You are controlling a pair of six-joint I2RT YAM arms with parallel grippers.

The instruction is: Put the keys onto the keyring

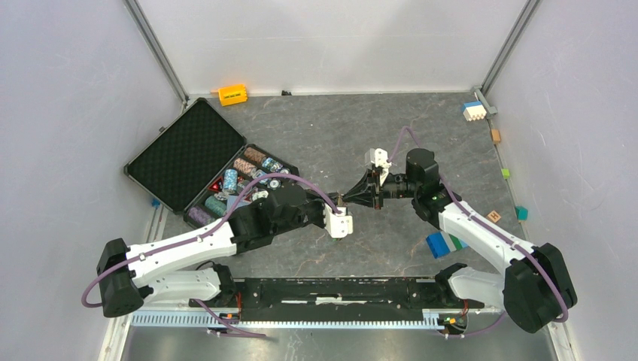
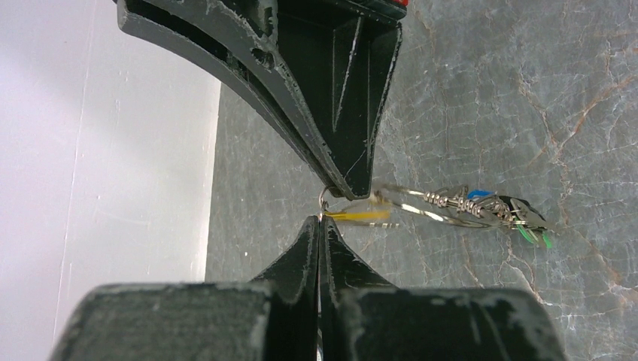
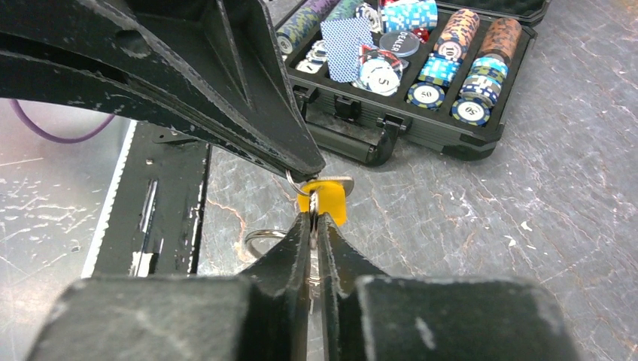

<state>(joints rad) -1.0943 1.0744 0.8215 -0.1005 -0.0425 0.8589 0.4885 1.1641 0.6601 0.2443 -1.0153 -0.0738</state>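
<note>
My two grippers meet tip to tip above the middle of the table. My right gripper (image 3: 316, 214) is shut on a small silver key with a yellow tag (image 3: 333, 204). That key shows blurred in the left wrist view (image 2: 363, 216). My left gripper (image 2: 321, 219) is shut on the thin wire of the keyring (image 2: 421, 209), whose small loop (image 2: 323, 198) touches the right gripper's tip. Other keys with blue and green tags (image 2: 502, 212) hang bunched on the ring's far side. In the top view the left gripper (image 1: 338, 203) and the right gripper (image 1: 344, 198) hide the key.
An open black case of poker chips (image 1: 242, 174) lies left of the arms, and shows close behind in the right wrist view (image 3: 421, 128). An orange-yellow block (image 1: 232, 94) and a blue-white brick (image 1: 473, 110) sit by the back wall. A blue-green-white brick stack (image 1: 444, 243) lies under the right arm.
</note>
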